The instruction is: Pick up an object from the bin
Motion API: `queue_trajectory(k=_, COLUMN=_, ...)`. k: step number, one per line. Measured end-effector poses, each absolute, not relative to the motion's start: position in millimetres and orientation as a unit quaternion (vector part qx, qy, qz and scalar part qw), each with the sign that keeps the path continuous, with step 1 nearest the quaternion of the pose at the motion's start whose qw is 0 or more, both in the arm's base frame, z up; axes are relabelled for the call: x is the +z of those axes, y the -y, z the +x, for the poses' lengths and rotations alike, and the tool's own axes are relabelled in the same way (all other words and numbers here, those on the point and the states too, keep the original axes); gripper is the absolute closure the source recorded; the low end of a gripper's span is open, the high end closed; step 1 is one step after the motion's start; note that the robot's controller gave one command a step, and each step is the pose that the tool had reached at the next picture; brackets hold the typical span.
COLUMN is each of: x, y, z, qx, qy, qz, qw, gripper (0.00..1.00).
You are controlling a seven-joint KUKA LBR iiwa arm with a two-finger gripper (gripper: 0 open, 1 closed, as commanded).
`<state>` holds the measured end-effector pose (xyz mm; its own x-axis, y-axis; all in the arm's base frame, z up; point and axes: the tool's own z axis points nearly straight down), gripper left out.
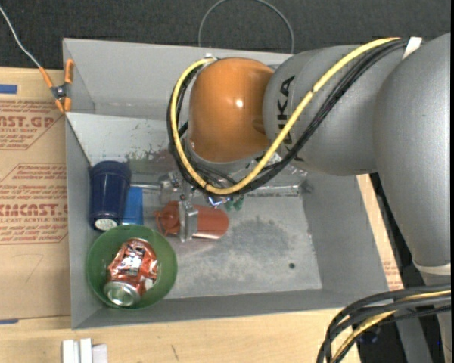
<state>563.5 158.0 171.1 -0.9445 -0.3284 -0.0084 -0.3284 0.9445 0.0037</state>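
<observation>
My gripper [188, 224] reaches down from under the orange wrist cover into the left-middle of the bin. It sits right on a reddish-brown rounded object [210, 222], which shows on both sides of the metal tip. A light blue block [133, 206] lies just to the left of it. Beyond that block, a dark blue cylindrical can [108, 194] lies on its side near the left wall.
A green bowl [106, 257] stands in the front left corner with a crushed red drink can [133, 269] inside it. The arm and its cables cover the back middle and right of the bin. Bare bin floor lies at the front right.
</observation>
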Motion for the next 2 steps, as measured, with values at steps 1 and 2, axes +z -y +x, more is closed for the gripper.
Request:
queue_trajectory(k=1, x=245, y=-149, z=568.0, qx=0.002, qy=-0.986, qz=-0.167, qw=0.009, gripper=1.0)
queue_trajectory(k=2, x=194, y=-159, z=569.7, qx=0.003, qy=-0.984, qz=-0.178, qw=0.003, gripper=1.0)
